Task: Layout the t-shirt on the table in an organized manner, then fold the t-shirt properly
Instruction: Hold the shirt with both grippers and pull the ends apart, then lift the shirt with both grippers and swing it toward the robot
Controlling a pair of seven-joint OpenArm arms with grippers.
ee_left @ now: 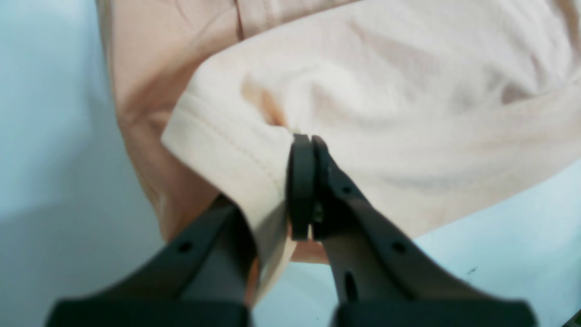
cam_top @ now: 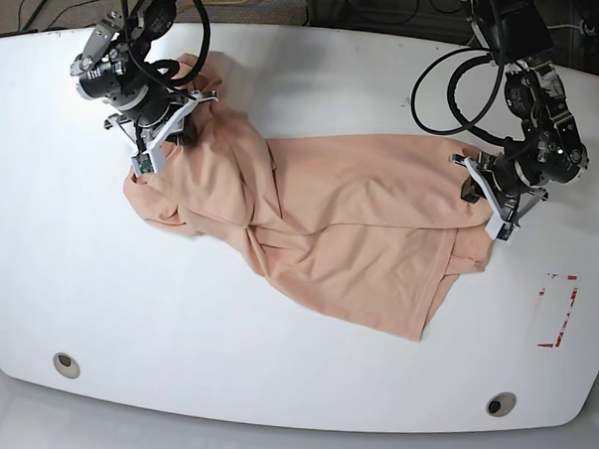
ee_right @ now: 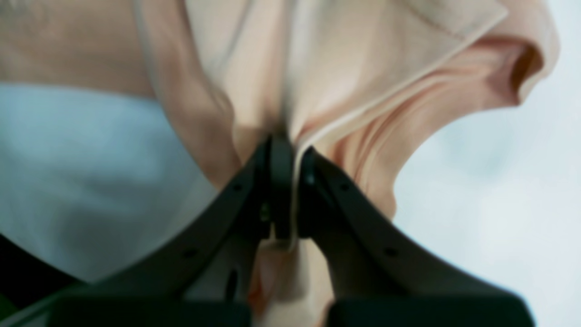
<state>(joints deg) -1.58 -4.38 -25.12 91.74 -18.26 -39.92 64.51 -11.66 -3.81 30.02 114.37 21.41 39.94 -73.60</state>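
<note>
The peach t-shirt (cam_top: 350,217) lies crumpled and twisted across the middle of the white table (cam_top: 273,373), stretched between both arms. At the right of the base view my left gripper (cam_top: 475,175) is shut on the shirt's edge. The left wrist view shows its jaws (ee_left: 307,138) pinching a stitched hem of the t-shirt (ee_left: 408,100). At the upper left of the base view my right gripper (cam_top: 176,130) is shut on a bunched fold. In the right wrist view, cloth of the t-shirt (ee_right: 363,91) gathers into the closed right gripper (ee_right: 290,147) and hangs lifted off the table.
Two round grommet holes (cam_top: 67,364) (cam_top: 500,403) sit near the front edge. A red-marked rectangle (cam_top: 557,310) lies at the right. Black cables (cam_top: 455,87) loop down from the arm at the back right. The table's far edge runs just behind both arms.
</note>
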